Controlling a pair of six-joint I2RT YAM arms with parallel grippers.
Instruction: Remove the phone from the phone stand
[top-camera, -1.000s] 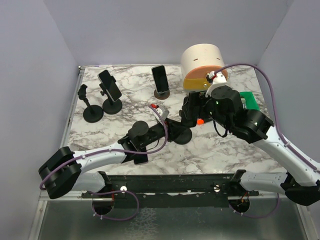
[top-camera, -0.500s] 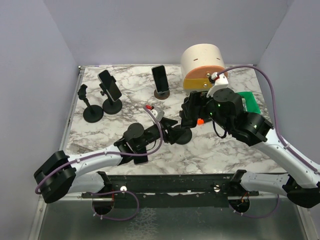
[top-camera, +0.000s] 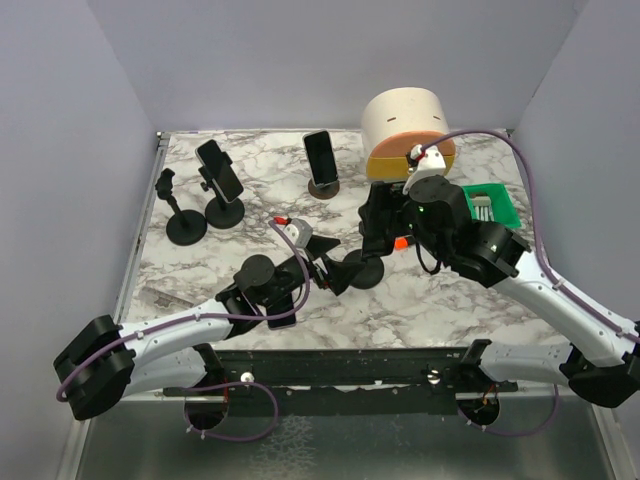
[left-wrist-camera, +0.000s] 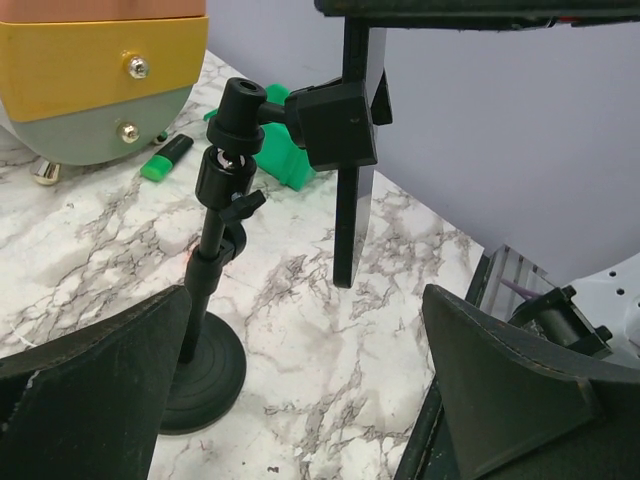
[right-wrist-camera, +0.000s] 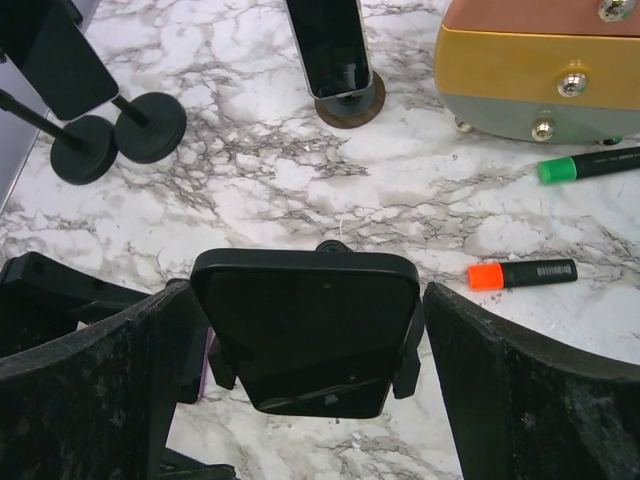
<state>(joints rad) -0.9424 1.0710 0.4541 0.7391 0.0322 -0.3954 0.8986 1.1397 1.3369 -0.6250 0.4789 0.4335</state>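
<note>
Right gripper (right-wrist-camera: 305, 300), spread wide, is straddling the phone (right-wrist-camera: 305, 340); left gripper (left-wrist-camera: 305, 310) is gaping beside the phone stand (left-wrist-camera: 212, 270); orange marker (right-wrist-camera: 520, 272) lying right.

White marble tabletop (top-camera: 440, 295) with grey veins. Two black stands (top-camera: 186, 228) at the left rear, a brown disc base (top-camera: 324, 188) at rear centre. Rear right, a cream-and-yellow drum (top-camera: 405, 125) and a green tray (top-camera: 492, 205), with an orange marker (right-wrist-camera: 521, 272) and a green marker (right-wrist-camera: 590, 163) nearby. The phone stand (left-wrist-camera: 205, 385) is planted mid-table.
</note>
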